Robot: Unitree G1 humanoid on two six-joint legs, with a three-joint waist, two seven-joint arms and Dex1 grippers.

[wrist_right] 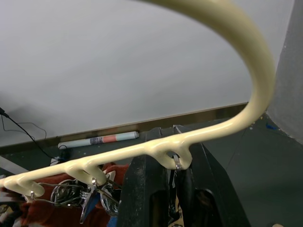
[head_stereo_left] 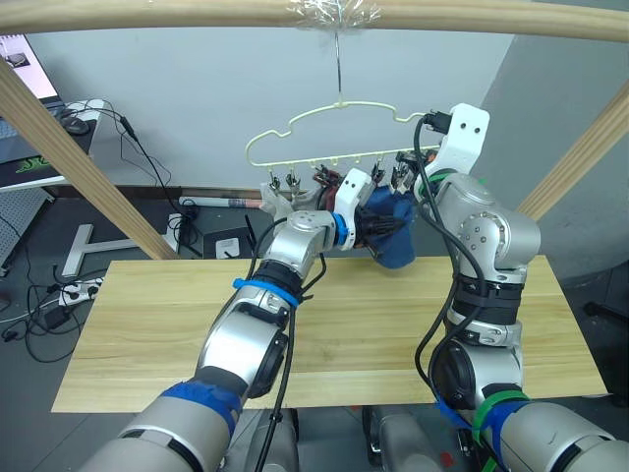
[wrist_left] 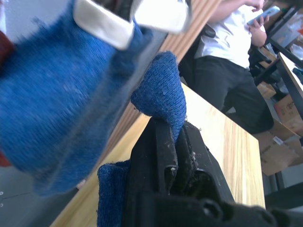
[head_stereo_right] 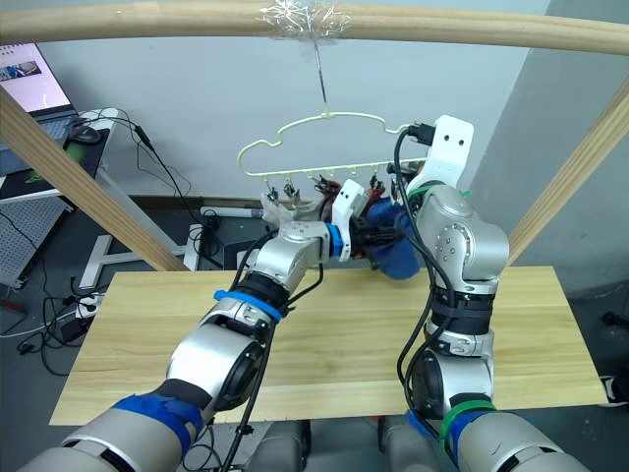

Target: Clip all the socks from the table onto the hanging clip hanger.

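Holding: left pincer [wrist_left: 173,142] nipped shut on blue sock [head_stereo_left: 393,236] — up at clip hanger [head_stereo_left: 334,133], above bench [head_stereo_left: 393,324]
Right pincer [wrist_right: 173,189]: closed around end clip [wrist_right: 176,163]

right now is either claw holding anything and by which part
The left claw pinches a blue sock by a fold of its fabric. The right claw closes around the end clip of the clip hanger.
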